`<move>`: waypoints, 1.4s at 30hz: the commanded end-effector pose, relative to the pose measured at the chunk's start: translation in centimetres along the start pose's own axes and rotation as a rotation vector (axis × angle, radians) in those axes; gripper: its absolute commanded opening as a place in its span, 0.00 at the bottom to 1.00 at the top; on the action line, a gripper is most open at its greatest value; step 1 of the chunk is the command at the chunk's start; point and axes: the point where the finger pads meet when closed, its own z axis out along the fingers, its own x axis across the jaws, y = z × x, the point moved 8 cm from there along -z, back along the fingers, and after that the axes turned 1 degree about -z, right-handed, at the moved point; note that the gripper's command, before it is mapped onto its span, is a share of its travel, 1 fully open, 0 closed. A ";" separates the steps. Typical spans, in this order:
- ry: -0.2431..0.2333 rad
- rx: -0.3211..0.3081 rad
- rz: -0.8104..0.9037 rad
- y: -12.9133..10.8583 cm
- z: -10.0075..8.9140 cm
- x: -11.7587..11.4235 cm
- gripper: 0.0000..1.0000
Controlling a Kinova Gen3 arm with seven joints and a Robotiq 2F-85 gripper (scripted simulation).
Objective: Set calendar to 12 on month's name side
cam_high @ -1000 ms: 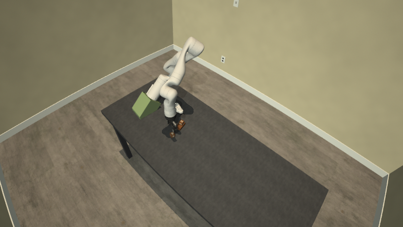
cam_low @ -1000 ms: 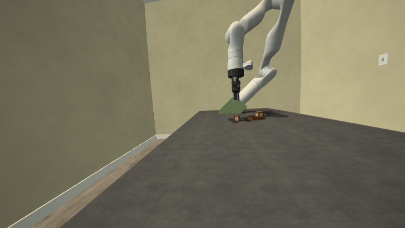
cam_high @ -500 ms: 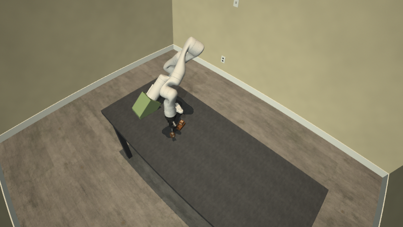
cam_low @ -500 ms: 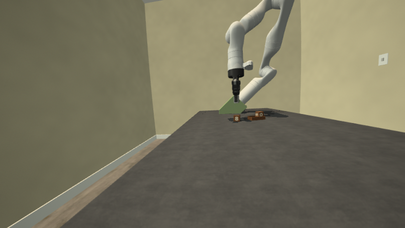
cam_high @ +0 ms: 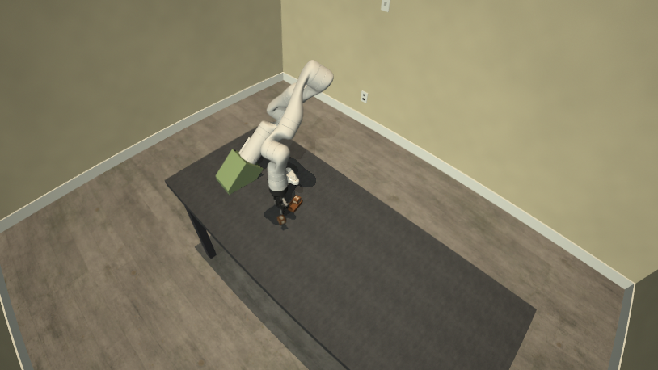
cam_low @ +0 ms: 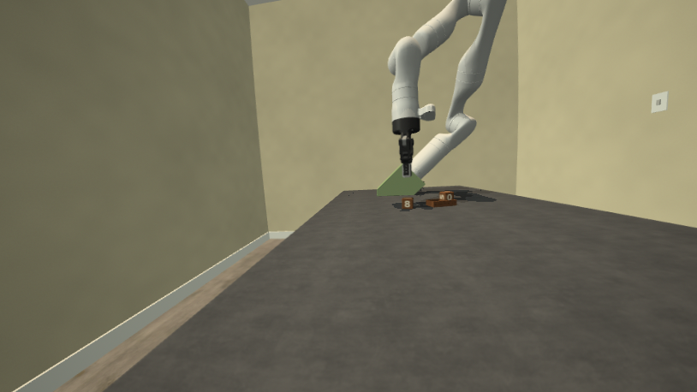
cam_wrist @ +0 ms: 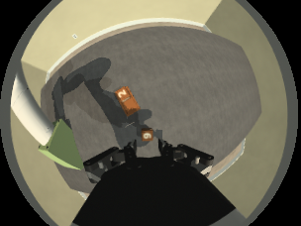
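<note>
A small brown cube [cam_low: 407,203] showing an 8 stands on the dark table, apart from the tray; it also shows in the top view [cam_high: 280,220] and in the wrist view [cam_wrist: 147,136]. The orange-brown tray [cam_low: 441,202] lies flat to its right and holds the second cube [cam_low: 445,196], which shows a 0. The tray also shows in the top view [cam_high: 294,203] and in the wrist view [cam_wrist: 129,100]. My gripper [cam_low: 405,168] hangs well above the loose cube, pointing down, fingers partly open with nothing between them. It also shows in the wrist view [cam_wrist: 149,151].
A green wedge-shaped block [cam_low: 399,184] stands at the table's far end by the arm's base, just behind the cubes. It also shows in the top view [cam_high: 237,172]. The table's left edge is some way from the loose cube.
</note>
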 end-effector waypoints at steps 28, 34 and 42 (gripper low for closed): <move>-0.001 0.001 0.008 0.0 1.5 0.1 0.46; -0.001 0.001 0.008 0.0 2.4 0.1 0.46; -0.001 0.001 0.008 0.0 3.3 0.1 0.46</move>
